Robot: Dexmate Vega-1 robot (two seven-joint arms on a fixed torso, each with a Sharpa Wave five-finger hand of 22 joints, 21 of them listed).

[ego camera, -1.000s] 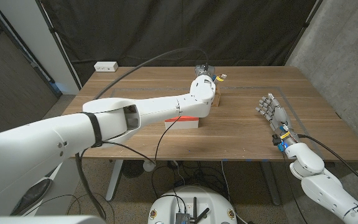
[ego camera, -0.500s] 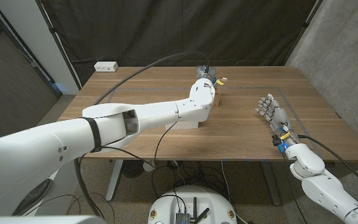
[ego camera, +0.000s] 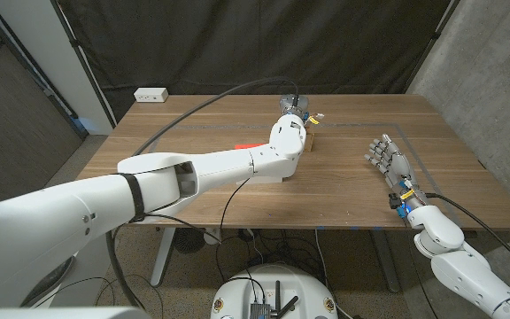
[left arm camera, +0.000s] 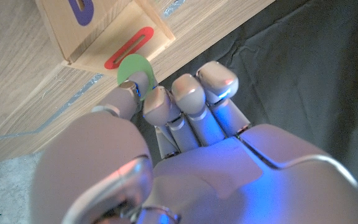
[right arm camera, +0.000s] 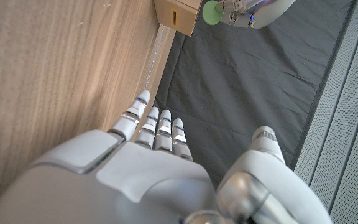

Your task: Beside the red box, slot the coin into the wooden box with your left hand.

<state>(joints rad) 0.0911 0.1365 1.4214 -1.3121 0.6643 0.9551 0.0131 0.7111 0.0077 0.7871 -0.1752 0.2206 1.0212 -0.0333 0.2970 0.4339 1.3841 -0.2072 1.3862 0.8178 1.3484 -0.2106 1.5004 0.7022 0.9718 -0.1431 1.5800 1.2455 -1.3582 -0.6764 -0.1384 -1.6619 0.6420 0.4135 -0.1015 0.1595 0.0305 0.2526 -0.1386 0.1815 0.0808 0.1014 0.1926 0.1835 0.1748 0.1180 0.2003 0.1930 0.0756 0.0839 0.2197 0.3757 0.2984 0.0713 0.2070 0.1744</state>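
My left hand [ego camera: 294, 108] hangs over the wooden box [ego camera: 309, 140] at the table's far middle. It pinches a green coin [left arm camera: 132, 67] between thumb and fingertips. The coin's edge is right beside the red-rimmed slot [left arm camera: 129, 48] on the wooden box [left arm camera: 98, 31], not inside it. A purple-rimmed slot [left arm camera: 79, 7] lies on another face. The red box [ego camera: 246, 144] peeks out behind my left forearm, left of the wooden box. My right hand [ego camera: 385, 156] stands open on the table's right side, holding nothing. From the right wrist view I see the wooden box [right arm camera: 176, 14], the coin [right arm camera: 211, 10] and the left hand [right arm camera: 248, 11].
A white power strip [ego camera: 150, 94] lies at the far left corner of the table [ego camera: 193, 120]. A black cable arcs from the left arm over the table. A dark curtain hangs behind the table; a grey wall stands on the right.
My left forearm has swung, so the red box now shows behind it instead of in front. The left hand has edged slightly right over the wooden box. The right hand has not moved.
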